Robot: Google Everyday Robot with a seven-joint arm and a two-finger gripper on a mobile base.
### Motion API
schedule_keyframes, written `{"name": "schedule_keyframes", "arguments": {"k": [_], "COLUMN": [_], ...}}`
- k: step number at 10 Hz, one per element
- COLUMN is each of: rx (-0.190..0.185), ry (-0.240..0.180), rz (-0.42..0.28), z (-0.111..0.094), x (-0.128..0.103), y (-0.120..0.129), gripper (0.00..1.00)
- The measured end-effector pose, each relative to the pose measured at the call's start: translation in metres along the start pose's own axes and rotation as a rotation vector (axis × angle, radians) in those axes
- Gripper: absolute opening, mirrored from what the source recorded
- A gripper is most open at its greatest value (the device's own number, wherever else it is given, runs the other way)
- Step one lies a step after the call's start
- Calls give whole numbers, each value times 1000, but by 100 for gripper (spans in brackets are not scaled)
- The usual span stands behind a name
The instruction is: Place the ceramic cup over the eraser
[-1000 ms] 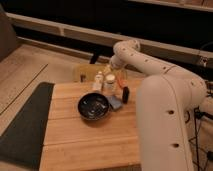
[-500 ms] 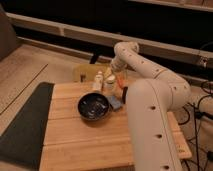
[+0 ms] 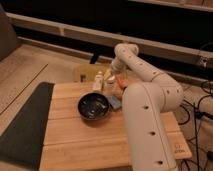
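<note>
The gripper (image 3: 113, 76) hangs from the white arm at the far side of the wooden table (image 3: 70, 135), just above and behind a small whitish ceramic cup (image 3: 108, 85). The cup stands between the slim white bottle (image 3: 98, 80) and the arm. Whether the gripper touches the cup does not show. The eraser is hidden from view. A dark bowl (image 3: 93, 106) sits in front of the cup.
A flat grey-blue pad (image 3: 115, 102) lies right of the bowl, partly under the arm. The thick white arm link (image 3: 147, 125) covers part of the table's right side. A dark mat (image 3: 22, 125) lies left of the table. A yellowish object (image 3: 85, 72) sits behind it.
The thick arm link has swung left and nearer, uncovering the table's near right corner. The gripper stays by the cup and bottle.
</note>
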Motion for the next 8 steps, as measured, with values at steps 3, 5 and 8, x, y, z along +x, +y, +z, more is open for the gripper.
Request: {"name": "schedule_keyframes", "arguments": {"k": [3,5,8], "rx": [-36,-45,-1], "ry": [-21,-29,-30], "rz": [11,21,9], "z": [3,2,-9], "x": [-3,-4,-9], "y": [-3,-8,-20], "gripper": [31,11,0]}}
